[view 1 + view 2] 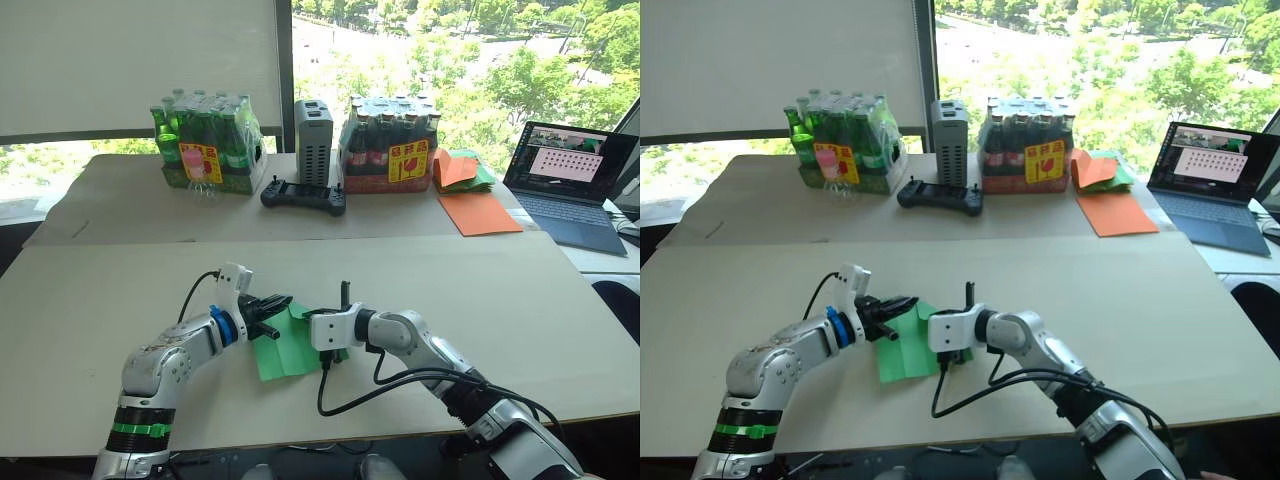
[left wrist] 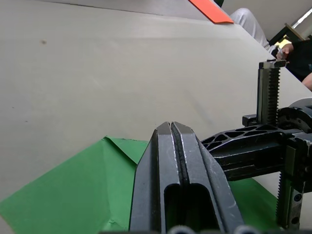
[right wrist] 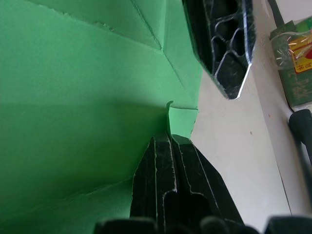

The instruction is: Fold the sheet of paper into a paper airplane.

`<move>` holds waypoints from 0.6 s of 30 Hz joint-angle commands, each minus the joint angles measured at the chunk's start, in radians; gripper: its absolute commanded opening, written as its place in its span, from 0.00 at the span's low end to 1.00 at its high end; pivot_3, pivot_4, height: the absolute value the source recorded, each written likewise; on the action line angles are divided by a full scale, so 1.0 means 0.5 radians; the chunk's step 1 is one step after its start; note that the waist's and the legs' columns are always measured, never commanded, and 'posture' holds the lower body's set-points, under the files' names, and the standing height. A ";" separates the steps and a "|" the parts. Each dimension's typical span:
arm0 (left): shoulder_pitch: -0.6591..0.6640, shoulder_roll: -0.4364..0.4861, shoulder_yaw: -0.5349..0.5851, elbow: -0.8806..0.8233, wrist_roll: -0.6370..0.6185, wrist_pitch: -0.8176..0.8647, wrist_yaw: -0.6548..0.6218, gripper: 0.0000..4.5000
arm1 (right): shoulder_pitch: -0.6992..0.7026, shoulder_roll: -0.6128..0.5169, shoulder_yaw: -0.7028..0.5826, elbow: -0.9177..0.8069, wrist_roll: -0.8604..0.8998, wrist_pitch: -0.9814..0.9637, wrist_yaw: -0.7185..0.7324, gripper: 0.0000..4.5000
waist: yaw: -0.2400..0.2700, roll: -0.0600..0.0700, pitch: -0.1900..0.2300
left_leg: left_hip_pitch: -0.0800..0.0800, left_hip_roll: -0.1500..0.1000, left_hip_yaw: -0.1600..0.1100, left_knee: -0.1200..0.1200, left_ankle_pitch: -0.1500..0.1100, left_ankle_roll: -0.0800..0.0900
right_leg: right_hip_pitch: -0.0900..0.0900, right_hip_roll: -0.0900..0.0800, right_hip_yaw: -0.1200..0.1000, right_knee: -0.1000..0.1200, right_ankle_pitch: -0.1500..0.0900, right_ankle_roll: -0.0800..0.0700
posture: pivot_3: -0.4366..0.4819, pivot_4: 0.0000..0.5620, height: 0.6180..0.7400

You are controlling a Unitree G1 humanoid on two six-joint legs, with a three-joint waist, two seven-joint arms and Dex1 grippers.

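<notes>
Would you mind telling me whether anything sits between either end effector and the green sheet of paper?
Nothing visible does. The left end effector and the right end effector, both with fingers closed, are already at the sheet of paper. The bottle packs and game controller sit far back.

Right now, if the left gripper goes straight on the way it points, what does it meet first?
Most likely the right gripper, whose black fingers cross just ahead of the left gripper, above the folded bright green sheet of paper. Depth is unclear, so it might pass close by instead.
</notes>
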State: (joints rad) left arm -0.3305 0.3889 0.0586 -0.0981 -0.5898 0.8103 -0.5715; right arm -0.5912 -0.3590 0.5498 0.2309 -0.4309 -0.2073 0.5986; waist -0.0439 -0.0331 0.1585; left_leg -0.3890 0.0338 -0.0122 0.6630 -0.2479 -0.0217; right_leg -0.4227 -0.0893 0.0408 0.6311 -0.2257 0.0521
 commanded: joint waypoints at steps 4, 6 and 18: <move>-0.062 -0.003 -0.061 0.122 0.112 -0.091 -0.033 0.00 | -0.031 0.021 -0.039 -0.048 -0.015 -0.026 -0.008 0.01 | 0.002 0.000 0.000 | 0.000 0.000 0.000 0.000 0.000 0.000 | 0.000 0.000 0.000 0.000 0.000 0.000 | 0.48 0.27 0.89; -0.073 -0.007 -0.077 0.165 0.142 -0.110 -0.039 0.00 | -0.027 0.022 -0.041 -0.053 -0.020 -0.026 -0.012 0.01 | 0.002 0.000 0.000 | 0.000 0.000 0.000 0.000 0.000 0.000 | 0.000 0.000 0.000 0.000 0.000 0.000 | 0.48 0.27 0.89; -0.079 -0.020 -0.155 0.304 0.267 -0.183 -0.104 0.00 | 0.071 -0.050 -0.017 -0.164 0.037 0.010 0.213 0.07 | 0.009 0.000 0.000 | 0.000 -0.001 0.000 0.000 0.000 0.000 | 0.001 -0.001 0.000 0.000 0.000 0.000 | 0.48 0.27 0.89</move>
State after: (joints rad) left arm -0.3741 0.3802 -0.0075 0.0411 -0.4722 0.7204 -0.6214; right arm -0.5730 -0.3767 0.5431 0.1939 -0.4452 -0.2064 0.6643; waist -0.0395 -0.0330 0.1584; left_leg -0.3889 0.0335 -0.0122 0.6630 -0.2479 -0.0218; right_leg -0.4219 -0.0897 0.0407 0.6309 -0.2258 0.0522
